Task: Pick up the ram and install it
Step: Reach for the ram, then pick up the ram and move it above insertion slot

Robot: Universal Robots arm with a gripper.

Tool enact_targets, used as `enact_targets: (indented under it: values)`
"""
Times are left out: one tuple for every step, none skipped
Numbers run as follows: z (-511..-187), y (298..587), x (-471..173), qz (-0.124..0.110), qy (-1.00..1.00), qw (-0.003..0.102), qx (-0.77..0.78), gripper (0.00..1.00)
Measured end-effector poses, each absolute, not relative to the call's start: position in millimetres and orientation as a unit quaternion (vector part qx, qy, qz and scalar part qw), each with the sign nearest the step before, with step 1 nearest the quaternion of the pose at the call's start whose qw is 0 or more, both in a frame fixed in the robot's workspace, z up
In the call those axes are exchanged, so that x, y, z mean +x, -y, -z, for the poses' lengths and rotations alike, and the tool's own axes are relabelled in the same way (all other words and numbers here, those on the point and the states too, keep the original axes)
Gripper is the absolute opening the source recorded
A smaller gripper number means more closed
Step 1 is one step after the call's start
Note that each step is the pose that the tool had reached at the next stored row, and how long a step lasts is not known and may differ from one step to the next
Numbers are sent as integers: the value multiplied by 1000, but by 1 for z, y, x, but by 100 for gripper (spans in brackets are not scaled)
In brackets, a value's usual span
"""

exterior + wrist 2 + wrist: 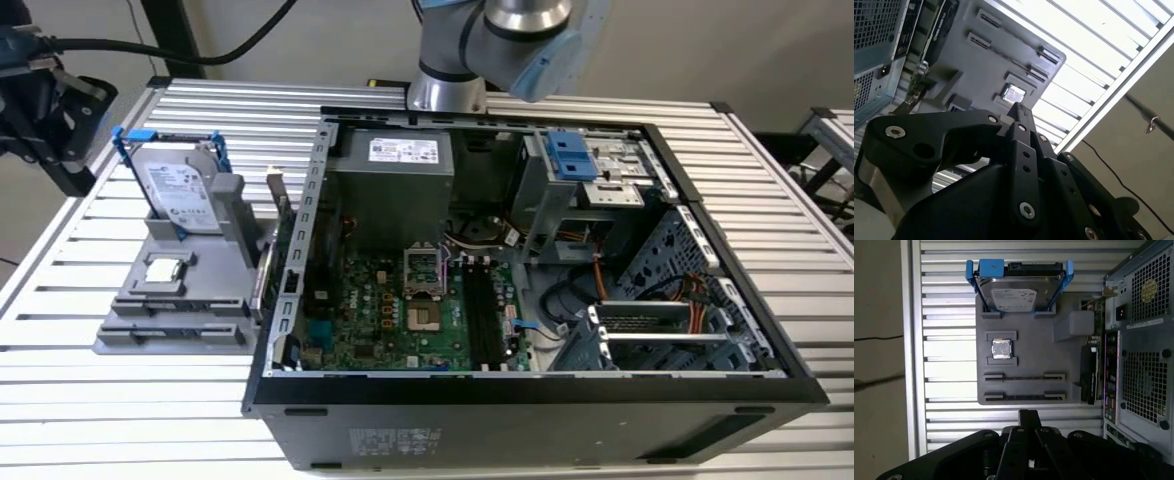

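gripper (1027, 414) jaws are pressing together, empty. first wrist view is giving us the ram (1097, 355) on edge; exterior view is adding the motherboard (400, 310), ram running nine to three.

Black fingers (1027, 416); grey tray (1039, 351); silver drive (1011, 295), blue rails (990, 267); green motherboard (380, 310).

Your exterior view sits high and looks steeply down into the open computer case (534, 420), with the grey tray (134, 300) at the exterior view's left. Your first wrist view looks straight down on that tray (1029, 355) from well above, past the gripper (1027, 413). Your second wrist view seems to catch the same tray (969, 55) slantwise and nearer.
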State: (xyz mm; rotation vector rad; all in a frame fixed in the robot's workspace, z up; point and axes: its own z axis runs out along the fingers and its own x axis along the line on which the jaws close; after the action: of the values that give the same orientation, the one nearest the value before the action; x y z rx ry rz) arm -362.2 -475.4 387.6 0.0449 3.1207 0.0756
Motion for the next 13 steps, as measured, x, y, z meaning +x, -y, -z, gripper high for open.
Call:
enact_targets:
  values:
    - [-388, 477, -362, -24, -1000, 10, 14, 0]
    - [-387, 479, -362, -24, -1000, 10, 14, 0]
    - [-387, 479, -362, -24, -1000, 10, 14, 0]
    - [-387, 479, -362, -24, -1000, 10, 14, 0]
    - [-387, 479, -362, -24, -1000, 10, 14, 0]
    - [-387, 479, -362, -24, -1000, 10, 14, 0]
    - [-387, 479, -362, -24, -1000, 10, 14, 0]
    - [-387, 479, -362, -24, -1000, 10, 14, 0]
    - [-387, 479, -362, -24, -1000, 10, 14, 0]
    - [-387, 479, -362, -24, -1000, 10, 14, 0]
    - [-387, 479, -362, -24, -1000, 10, 14, 0]
    - [-387, 479, -362, -24, -1000, 10, 14, 0]
    - [-387, 479, -362, -24, -1000, 10, 14, 0]
